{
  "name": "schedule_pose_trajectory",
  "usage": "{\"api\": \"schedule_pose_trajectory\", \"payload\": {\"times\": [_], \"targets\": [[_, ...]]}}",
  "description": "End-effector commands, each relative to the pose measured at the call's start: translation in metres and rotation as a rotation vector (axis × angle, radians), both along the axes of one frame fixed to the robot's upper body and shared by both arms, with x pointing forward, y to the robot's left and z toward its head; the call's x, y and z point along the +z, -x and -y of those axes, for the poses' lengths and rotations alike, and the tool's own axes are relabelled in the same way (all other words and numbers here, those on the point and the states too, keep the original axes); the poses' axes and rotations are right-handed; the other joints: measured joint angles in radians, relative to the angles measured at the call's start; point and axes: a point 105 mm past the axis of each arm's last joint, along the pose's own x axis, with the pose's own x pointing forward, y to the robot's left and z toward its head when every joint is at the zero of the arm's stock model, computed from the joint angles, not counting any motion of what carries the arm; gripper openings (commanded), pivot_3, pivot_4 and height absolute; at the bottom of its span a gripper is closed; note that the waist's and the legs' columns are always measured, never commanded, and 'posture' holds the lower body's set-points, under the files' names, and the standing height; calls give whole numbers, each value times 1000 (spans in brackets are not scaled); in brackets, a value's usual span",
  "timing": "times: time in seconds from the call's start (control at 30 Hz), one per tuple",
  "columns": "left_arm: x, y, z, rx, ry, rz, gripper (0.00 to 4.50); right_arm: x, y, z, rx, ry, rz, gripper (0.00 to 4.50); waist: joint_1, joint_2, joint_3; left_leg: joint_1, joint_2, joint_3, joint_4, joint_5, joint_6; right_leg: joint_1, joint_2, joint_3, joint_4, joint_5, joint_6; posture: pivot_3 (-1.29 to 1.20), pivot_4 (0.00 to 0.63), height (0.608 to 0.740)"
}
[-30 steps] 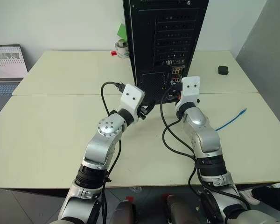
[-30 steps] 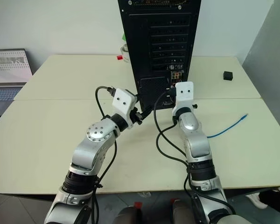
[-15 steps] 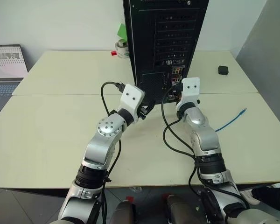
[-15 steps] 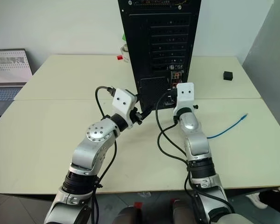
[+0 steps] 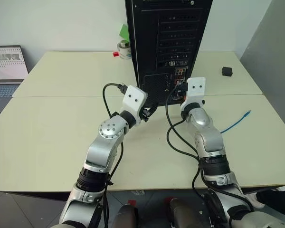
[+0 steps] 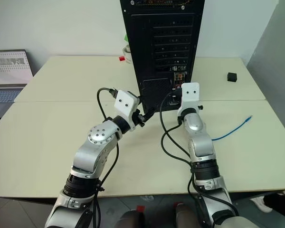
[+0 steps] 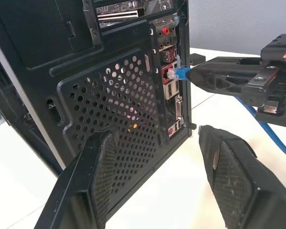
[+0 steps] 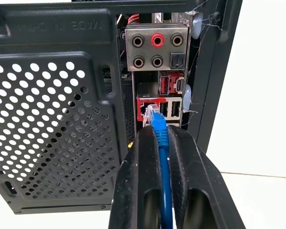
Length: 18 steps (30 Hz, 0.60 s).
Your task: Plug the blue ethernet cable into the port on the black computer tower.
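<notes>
One black computer tower (image 5: pixel 168 45) stands upright at the far middle of the table (image 5: pixel 52 123), rear panel facing the robot. One blue ethernet cable (image 8: pixel 161 138) is present: its near-plug length is pinched between the pressed-together fingers of the right gripper (image 8: pixel 158 143), with the clear plug projecting just past the fingertips and sitting at the mouth of the port (image 8: pixel 148 110), a squarish socket in the red-framed connector block below the audio jacks. From the right wrist view the plug tip touches or slightly enters the opening; whether it is seated cannot be told. The rest of the cable trails back across the table to the right, its free end (image 5: pixel 247 114) lying well apart from the tower. The left gripper (image 7: pixel 155 167) hangs near the lower rear of the case with its fingers spread, holding nothing; one finger lies in front of the mesh vent grille (image 7: pixel 114 109). In judgement, the cord is light and limp and will bend if pushed from far back, so the hold just behind the plug is the right one; the plug is small, rigid, brittle plastic with a latch tab that could snap under skewed force, and it needs straight, square entry. The tower looks heavy enough to stay put. Also counted: one small black cube (image 5: pixel 227 71) at the far right, and one laptop (image 5: pixel 7 66) at the far left.
</notes>
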Motion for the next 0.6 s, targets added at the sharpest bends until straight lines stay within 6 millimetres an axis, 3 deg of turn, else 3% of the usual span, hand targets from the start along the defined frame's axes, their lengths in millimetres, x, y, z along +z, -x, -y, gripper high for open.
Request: {"api": "schedule_pose_trajectory", "payload": {"times": [0.03, 0.6], "targets": [[13, 6, 1, -9, 8, 57, 2862, 21, 0, -1, 6, -5, 76, 0, 0, 0, 0, 0, 0, 0, 0, 0, 0, 0, 0, 0, 0, 0, 0, 0, 150, 740], [14, 6, 1, -12, 7, 59, 2862, 29, 0, -5, 13, -18, 97, 0, -1, 0, 0, 0, 0, 0, 0, 0, 0, 0, 0, 0, 0, 0, 0, 0, 150, 740]]}}
